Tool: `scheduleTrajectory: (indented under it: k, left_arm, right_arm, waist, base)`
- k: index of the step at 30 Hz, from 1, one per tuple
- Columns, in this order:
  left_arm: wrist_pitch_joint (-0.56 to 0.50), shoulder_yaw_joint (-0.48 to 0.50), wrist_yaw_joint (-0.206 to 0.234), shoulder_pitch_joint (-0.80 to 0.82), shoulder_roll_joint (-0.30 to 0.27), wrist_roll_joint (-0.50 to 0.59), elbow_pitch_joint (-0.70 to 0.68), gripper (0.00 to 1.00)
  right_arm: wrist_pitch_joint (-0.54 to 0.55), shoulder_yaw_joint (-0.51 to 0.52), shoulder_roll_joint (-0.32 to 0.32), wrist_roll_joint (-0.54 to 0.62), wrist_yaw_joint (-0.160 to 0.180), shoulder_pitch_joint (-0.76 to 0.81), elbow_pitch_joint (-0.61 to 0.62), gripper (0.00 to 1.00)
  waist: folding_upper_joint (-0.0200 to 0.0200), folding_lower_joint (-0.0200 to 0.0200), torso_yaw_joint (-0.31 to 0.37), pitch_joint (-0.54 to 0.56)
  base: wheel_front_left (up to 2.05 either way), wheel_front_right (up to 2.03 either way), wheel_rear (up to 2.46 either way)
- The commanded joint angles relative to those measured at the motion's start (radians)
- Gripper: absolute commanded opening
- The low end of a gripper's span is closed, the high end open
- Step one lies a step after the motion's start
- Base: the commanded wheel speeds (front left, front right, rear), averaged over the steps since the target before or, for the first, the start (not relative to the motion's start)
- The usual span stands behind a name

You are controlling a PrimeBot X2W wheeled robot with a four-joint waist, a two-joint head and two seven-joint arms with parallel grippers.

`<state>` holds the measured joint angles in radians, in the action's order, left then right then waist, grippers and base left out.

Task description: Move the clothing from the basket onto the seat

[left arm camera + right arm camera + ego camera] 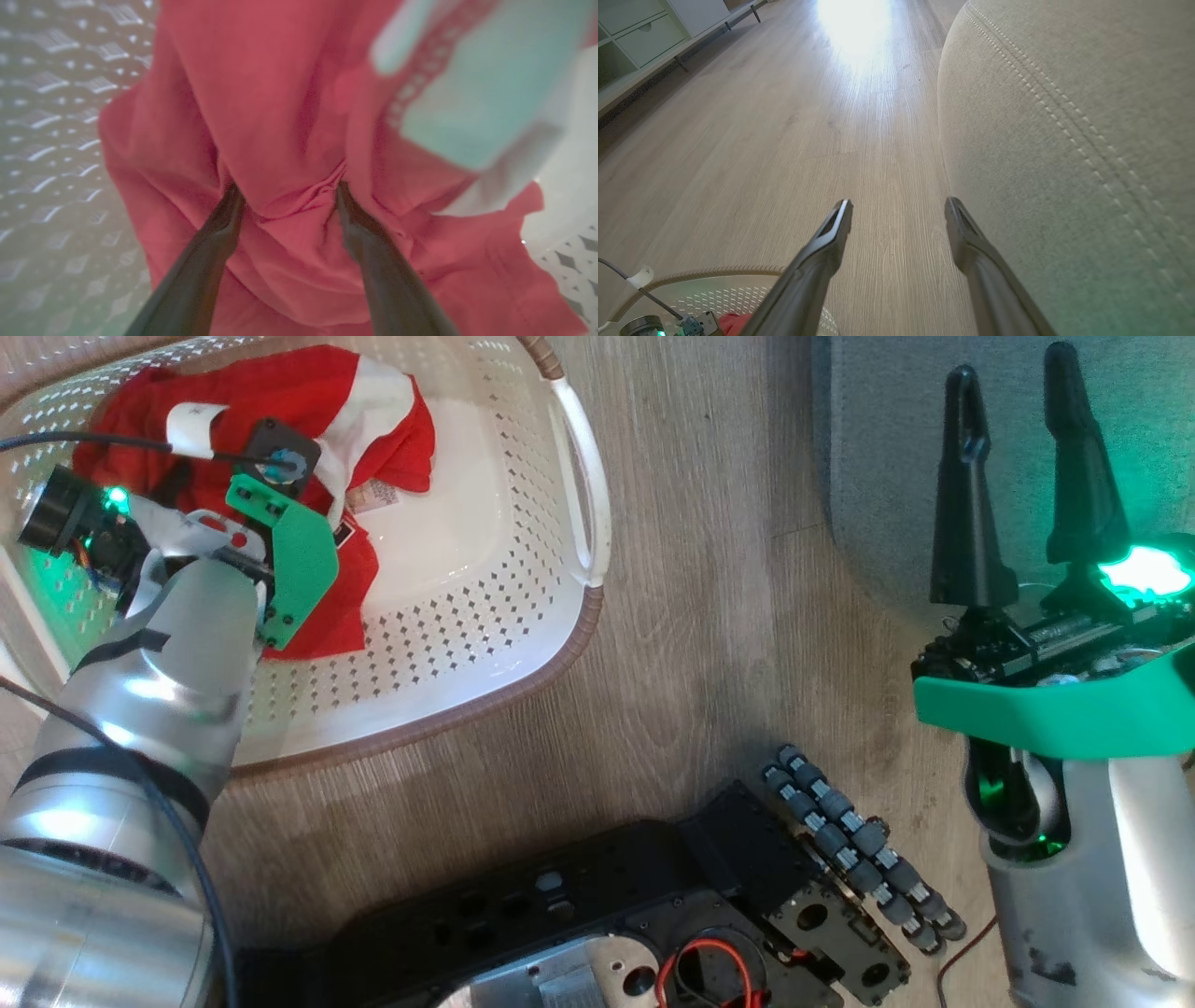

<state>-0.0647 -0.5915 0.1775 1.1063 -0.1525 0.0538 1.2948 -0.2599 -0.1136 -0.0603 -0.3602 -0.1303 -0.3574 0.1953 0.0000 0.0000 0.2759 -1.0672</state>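
Straddles a clothing (280, 116) fold, left end effector (287, 193) apart; risks a thin pinch slipping short of the seat (878, 448).

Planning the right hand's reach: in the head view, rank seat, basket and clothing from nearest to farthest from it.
1. Seat, at the right, beside the right hand.
2. Basket, left across the floor.
3. Clothing, in the basket's far-left part.
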Motion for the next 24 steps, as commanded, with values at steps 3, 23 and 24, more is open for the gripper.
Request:
scheduleTrajectory:
  k: [3, 23, 24]
  left_arm:
    - [-0.020, -0.001, -0.020, -0.033, -0.019, -0.007, -0.004, 1.00]
    - [0.038, -0.014, -0.064, -0.041, -0.015, -0.055, -0.004, 0.00]
    - [0.056, -0.014, -0.060, -0.041, -0.012, -0.058, -0.004, 0.00]
  right_arm:
    - [-0.002, -0.027, 0.010, -0.009, 0.000, 0.069, 0.032, 1.00]
    - [-0.002, -0.023, 0.010, 0.007, 0.000, 0.027, 0.033, 1.00]
    - [-0.002, -0.023, 0.010, 0.008, 0.000, 0.019, 0.033, 1.00]
  waist:
    - [0.0000, 0.0000, 0.003, -0.006]
    - [0.0000, 0.0000, 0.010, 0.018]
    - [0.0000, 0.0000, 0.010, 0.024]
  base:
    - [0.00, 0.00, 0.00]
    - [0.00, 0.00, 0.00]
    - [0.00, 0.00, 0.00]
